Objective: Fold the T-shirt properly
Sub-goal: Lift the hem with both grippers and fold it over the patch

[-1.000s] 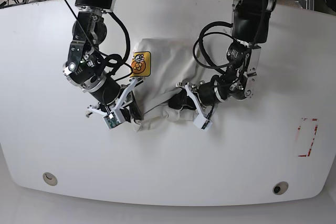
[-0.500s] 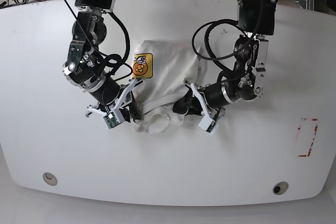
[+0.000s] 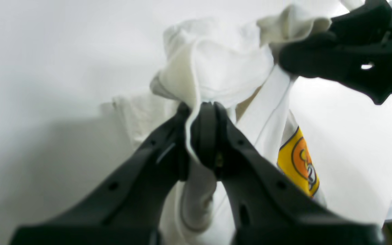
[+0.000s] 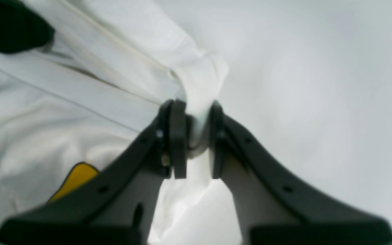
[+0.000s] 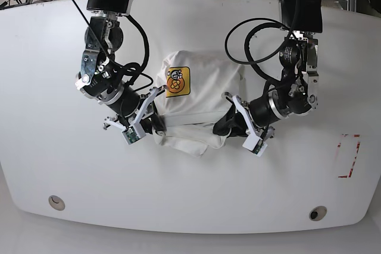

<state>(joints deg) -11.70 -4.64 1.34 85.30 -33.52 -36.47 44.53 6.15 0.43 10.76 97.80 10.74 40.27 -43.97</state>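
Left gripper (image 3: 201,132) clamped on a thin ridge of white cloth, jaws nearly together with the fabric pinched between them. Right gripper (image 4: 192,136) clamped likewise on a bunched corner of the T-shirt (image 5: 199,96), thicker fabric wedged between its pads. Both grips sit at the near edge of the garment, one at each side, probably so the hem can be carried together and laid evenly as a fold. Between the two grippers in the base view, the near edge sags in a loose roll on the table (image 5: 53,57); beyond that roll, the rest lies bunched up. Yellow-orange cartoon patch (image 5: 177,81) facing up near the far left of the shirt. No legible lettering or brand name visible; patch details too small to read.
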